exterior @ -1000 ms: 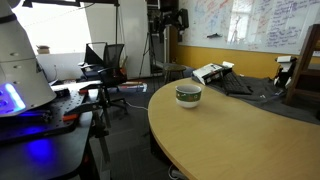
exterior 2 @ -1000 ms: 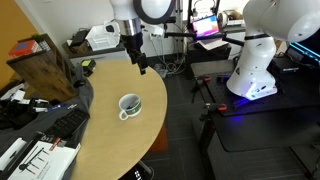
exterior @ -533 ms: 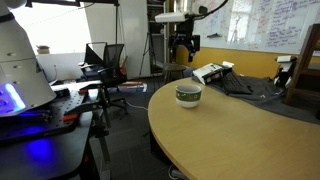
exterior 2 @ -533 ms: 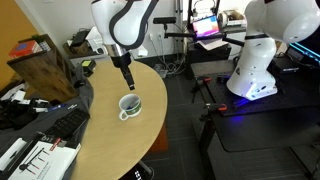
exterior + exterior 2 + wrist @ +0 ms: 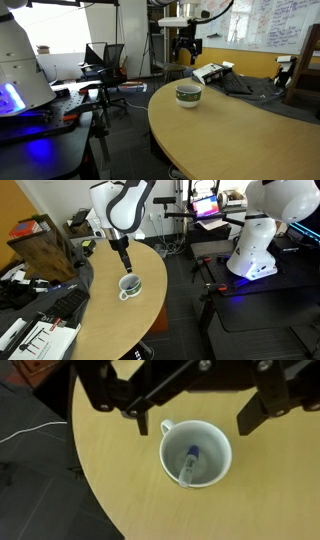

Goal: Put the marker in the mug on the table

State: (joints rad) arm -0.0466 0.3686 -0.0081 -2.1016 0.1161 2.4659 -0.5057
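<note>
marker (image 5: 189, 466) lies inside the mug (image 5: 213, 442), slanted against the white inner wall with its blue end toward the middle of the cup and its paler end down near the rim closest to the bottom of the wrist view. the mug stands upright on the tan counter (image 5: 118, 492), close to the curved edge, its handle pointing up and left in the wrist view. the end effector (image 5: 194, 422) hangs directly above the cup with its two dark fingers (image 5: 143, 422) spread wide to either side of the rim, pinching nothing and touching neither mug nor marker. in both exterior views the end effector (image 5: 125, 266) (image 5: 186, 52) sits above the mug (image 5: 129, 286) (image 5: 188, 95), clear of it, with the arm reaching down over the counter (image 5: 100, 322) (image 5: 235, 135).
</note>
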